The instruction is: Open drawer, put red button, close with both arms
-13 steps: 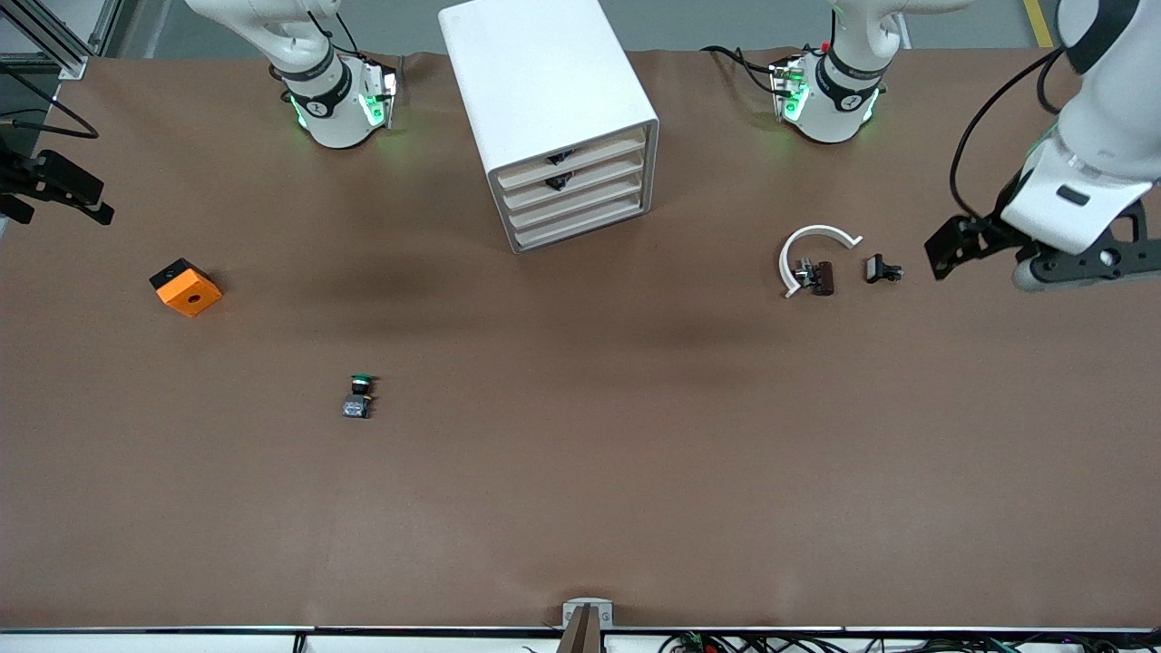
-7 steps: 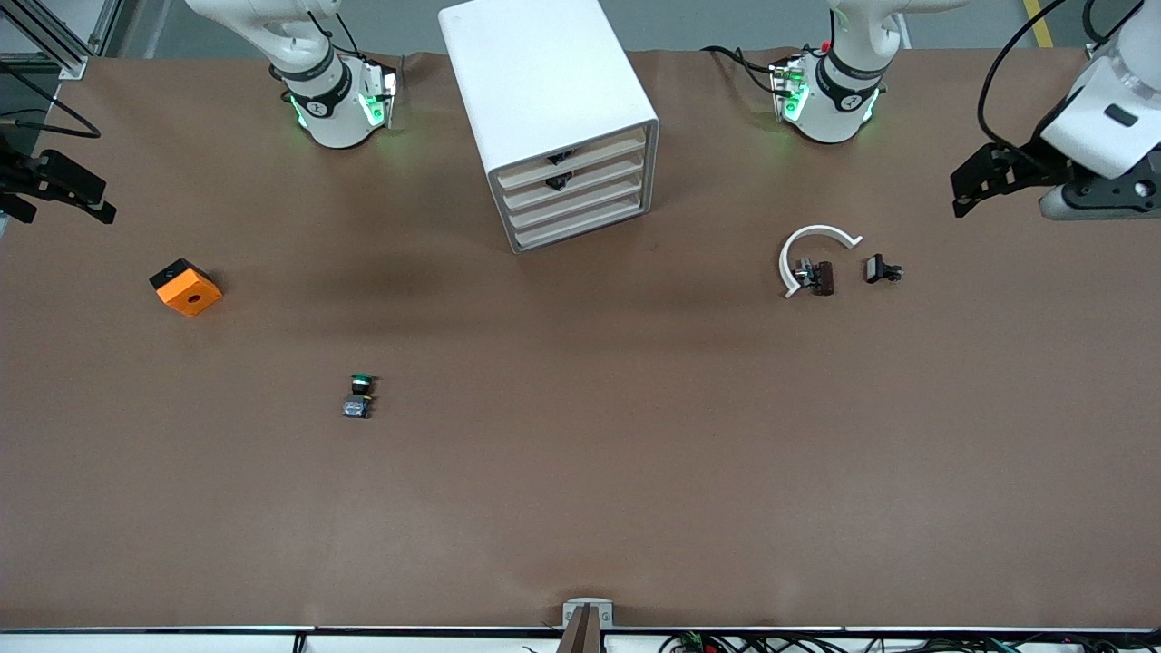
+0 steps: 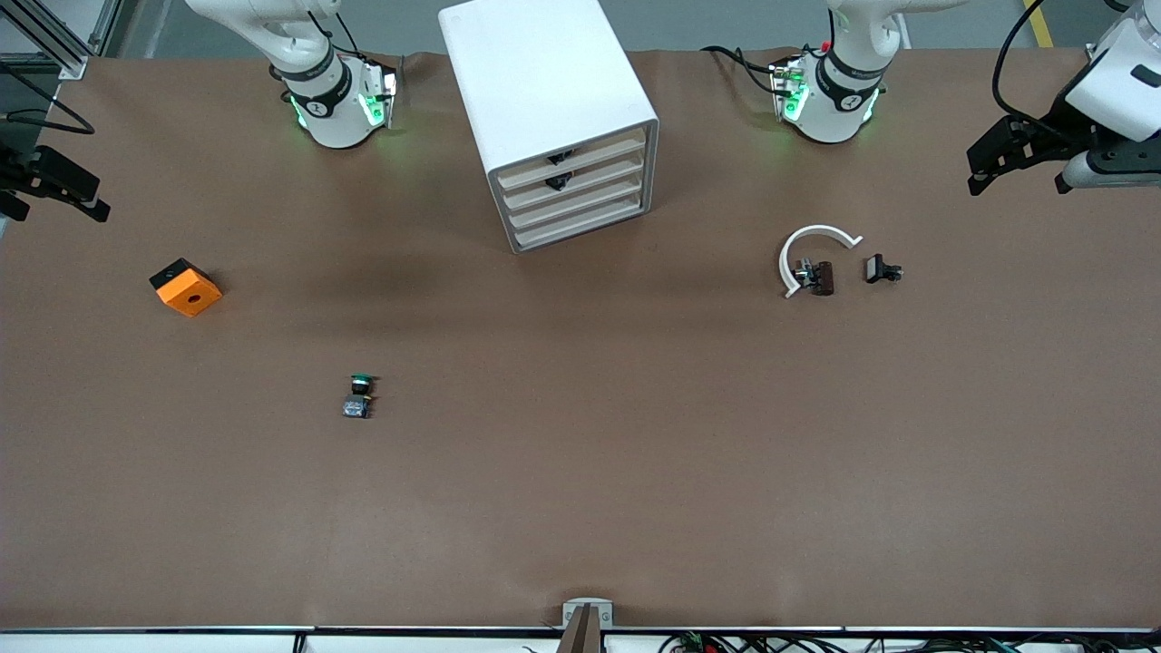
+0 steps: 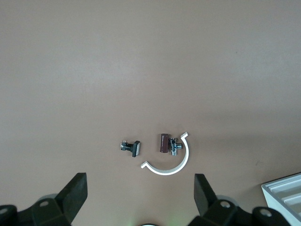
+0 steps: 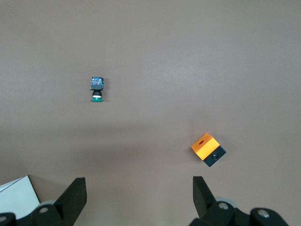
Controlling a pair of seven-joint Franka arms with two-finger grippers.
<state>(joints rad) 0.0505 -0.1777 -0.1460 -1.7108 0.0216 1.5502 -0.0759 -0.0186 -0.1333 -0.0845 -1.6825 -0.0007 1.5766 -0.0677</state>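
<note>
Two hands hang over opposite ends of the brown desk [image 3: 580, 508], and both, as we see them, are spread wide with nothing between the fingers. The left hand [image 3: 1020, 161] is up over the desk's edge at the left arm's end; its wrist view looks down between parted fingers [image 4: 75, 195] on a white curved clip [image 4: 170, 161], a small brown cylinder [image 4: 163, 142] within its arc and a little black part [image 4: 131, 147] just beside them. The right hand [image 3: 50, 186] hangs over the edge at the right arm's end, its fingers [image 5: 75, 197] likewise apart, above an orange block [image 5: 208, 149] and a green button [image 5: 97, 88].

We find the white cabinet [image 3: 544, 82] standing between the two arm bases, turned at an angle, all four cream fronts flush with its face. The drawer [image 3: 573, 187], second from the top, is shut. We cannot see the red button anywhere.

The green button [image 3: 359, 396] sits well apart from everything, nearer the front camera than the cabinet. The orange block [image 3: 185, 287] lies toward the right arm's end, the clip [image 3: 812, 249] and its neighbours toward the left arm's end. We see wide bare brown surface across the middle and along the edge nearest the front camera.
</note>
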